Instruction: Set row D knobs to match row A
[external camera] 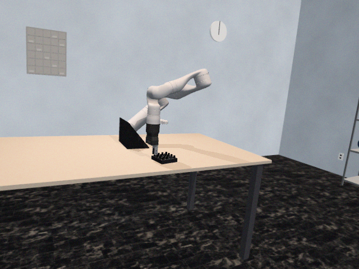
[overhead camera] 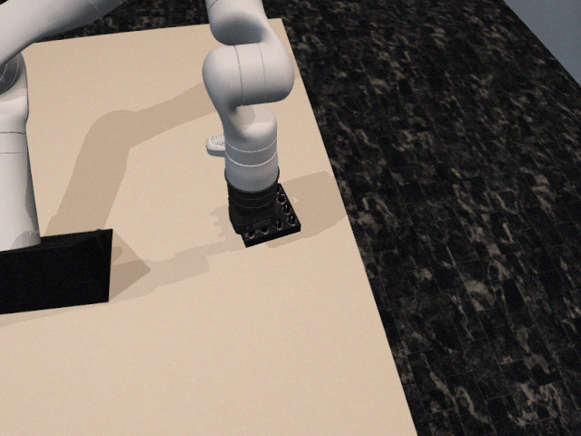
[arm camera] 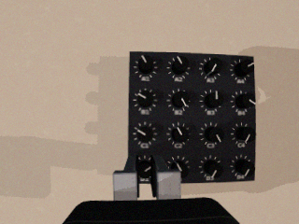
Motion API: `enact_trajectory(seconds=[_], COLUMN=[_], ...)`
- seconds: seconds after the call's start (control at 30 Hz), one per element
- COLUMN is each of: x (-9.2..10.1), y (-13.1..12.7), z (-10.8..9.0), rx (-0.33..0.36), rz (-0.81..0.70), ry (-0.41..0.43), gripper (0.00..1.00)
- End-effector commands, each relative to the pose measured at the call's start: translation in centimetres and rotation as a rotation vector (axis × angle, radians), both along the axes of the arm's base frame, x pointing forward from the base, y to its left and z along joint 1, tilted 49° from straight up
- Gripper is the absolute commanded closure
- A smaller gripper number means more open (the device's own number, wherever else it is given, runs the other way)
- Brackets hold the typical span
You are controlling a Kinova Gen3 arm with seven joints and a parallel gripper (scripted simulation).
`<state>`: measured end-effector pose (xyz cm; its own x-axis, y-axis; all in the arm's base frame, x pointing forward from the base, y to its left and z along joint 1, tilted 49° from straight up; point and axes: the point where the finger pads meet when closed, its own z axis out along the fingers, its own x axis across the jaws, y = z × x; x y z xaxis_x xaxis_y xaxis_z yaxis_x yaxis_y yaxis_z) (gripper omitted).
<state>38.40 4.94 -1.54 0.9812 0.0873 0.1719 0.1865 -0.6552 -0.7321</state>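
Note:
The black knob box [arm camera: 193, 119] stands on the table with its sixteen knobs in four rows; it also shows in the top view [overhead camera: 271, 218] and the exterior view [external camera: 164, 157]. In the wrist view the names read upright, so row A is the top row and row D the bottom row. My gripper [arm camera: 144, 169] points straight down over the box's front left corner. Its two grey fingers stand on either side of knob D1 [arm camera: 145, 166] and are shut on it. The fingers partly cover D1, and I cannot read its mark. Knob A1 [arm camera: 145, 65] points up and a little left.
The arm's black wedge base [overhead camera: 51, 270] stands left of the box. The table's right edge [overhead camera: 347, 225] lies close to the box's right side. In the top view the arm's wrist hides most of the box.

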Motion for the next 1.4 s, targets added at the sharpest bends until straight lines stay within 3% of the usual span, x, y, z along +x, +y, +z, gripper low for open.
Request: enact_trajectory(seconds=[0.0,1.37], x=[0.11,0.19], y=[-0.01,-0.05], z=[-0.21,-0.22], rx=[-0.005,-0.008], rz=[0.000,0.020], ry=[-0.007,-0.031], gripper=[0.70,0.70])
